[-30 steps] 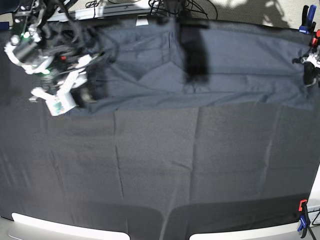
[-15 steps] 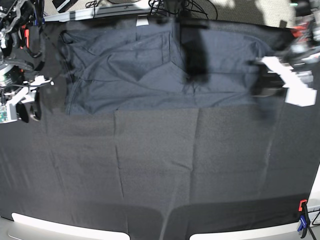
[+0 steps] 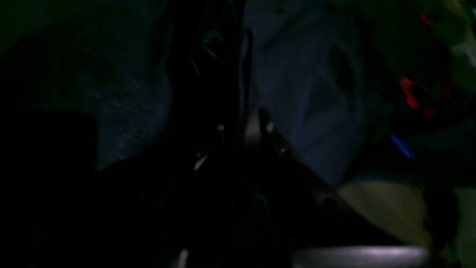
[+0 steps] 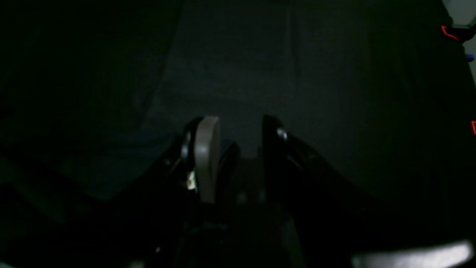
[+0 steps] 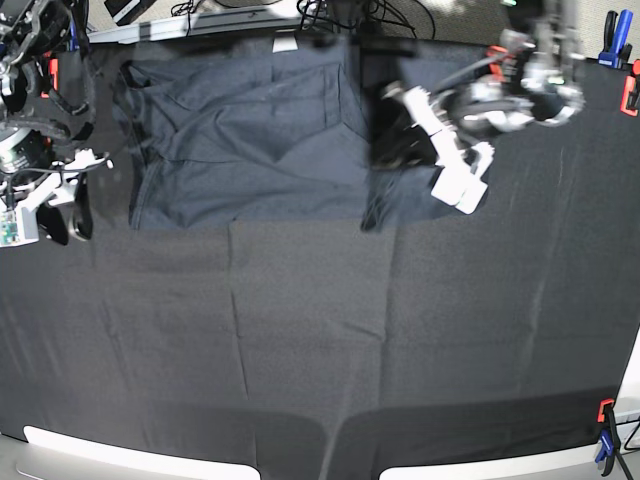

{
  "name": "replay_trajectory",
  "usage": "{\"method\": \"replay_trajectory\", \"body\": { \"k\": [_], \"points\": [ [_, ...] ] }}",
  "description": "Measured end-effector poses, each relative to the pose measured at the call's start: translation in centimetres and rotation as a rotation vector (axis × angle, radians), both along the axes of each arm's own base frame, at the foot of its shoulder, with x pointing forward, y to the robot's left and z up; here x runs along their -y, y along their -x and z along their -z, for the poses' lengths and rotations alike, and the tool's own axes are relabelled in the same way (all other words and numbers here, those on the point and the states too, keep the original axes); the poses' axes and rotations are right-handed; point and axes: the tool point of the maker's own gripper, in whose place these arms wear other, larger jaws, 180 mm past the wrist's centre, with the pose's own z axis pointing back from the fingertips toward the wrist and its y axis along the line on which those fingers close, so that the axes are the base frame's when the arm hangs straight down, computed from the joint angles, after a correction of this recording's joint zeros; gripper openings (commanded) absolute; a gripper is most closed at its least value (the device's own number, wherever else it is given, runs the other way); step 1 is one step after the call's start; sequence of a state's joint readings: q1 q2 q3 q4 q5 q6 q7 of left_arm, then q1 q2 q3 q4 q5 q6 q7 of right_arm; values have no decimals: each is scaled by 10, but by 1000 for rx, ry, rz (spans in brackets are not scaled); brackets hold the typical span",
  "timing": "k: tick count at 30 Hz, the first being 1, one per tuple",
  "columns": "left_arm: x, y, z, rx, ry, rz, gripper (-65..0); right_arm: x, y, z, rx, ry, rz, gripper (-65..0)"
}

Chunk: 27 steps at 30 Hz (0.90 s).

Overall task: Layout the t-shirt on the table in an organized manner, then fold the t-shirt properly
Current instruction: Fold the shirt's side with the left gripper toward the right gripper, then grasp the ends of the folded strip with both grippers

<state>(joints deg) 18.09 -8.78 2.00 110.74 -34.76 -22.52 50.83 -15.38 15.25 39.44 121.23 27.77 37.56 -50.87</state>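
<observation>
The dark slate-blue t-shirt [image 5: 240, 140] lies spread along the far side of the table [image 5: 320, 340]. My left gripper [image 5: 385, 150] hangs over the shirt's middle, shut on a pinch of its right part, which is pulled in off the table's right side. In the left wrist view, blue t-shirt cloth [image 3: 308, 93] drapes around the closed left gripper [image 3: 241, 126]. My right gripper [image 5: 62, 228] stands at the table's left edge, clear of the shirt. The dim right wrist view shows the right gripper [image 4: 238, 130] open with nothing between its fingers, above the black table cloth [image 4: 260, 74].
Red and blue clamps [image 5: 622, 70] stick up at the far right corner. Another clamp [image 5: 605, 435] sits at the near right corner, and a red one [image 5: 55, 70] at the far left. Cables [image 5: 340, 12] lie behind the table's back edge.
My left arm swept from the right edge to the middle, dragging the shirt's right side leftward. My right arm pulled back off the shirt to the left edge, then stayed still.
</observation>
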Motion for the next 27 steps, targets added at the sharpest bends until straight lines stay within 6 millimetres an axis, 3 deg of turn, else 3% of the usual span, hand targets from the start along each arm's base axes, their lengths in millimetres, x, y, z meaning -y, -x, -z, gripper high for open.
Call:
{"method": "replay_trajectory", "body": {
  "k": [5, 8, 10, 13, 15, 18, 22, 27],
  "points": [
    [5, -5, -1, 22, -9, -29, -630, -1, 0, 1, -5, -5, -3, -460],
    [14, -4, -5, 37, 17, -15, -430, -1, 1, 1, -7, -7, -3, -460],
    [30, 2, -12, 40, 75, 31, -353, -2, 0, 1, -5, -11, -6, -460],
    [63, 25, -46, 132, 253, 232, -349, -7, -1, -2, 9, -38, -21, -460],
    [71, 33, -68, 191, 339, 290, -349, -9, -1, -3, 16, -52, -29, -460],
    [49, 18, -79, 267, 258, 236, -349, -9, -1, -3, 14, -50, -27, -460],
    [-1, -2, -66, 258, 74, 120, -349, -9, -1, -3, 15, -52, -29, -460],
    [-45, -11, -48, 232, -85, 19, -349, -9, -1, -3, 13, -51, -28, -460]
  ]
}}
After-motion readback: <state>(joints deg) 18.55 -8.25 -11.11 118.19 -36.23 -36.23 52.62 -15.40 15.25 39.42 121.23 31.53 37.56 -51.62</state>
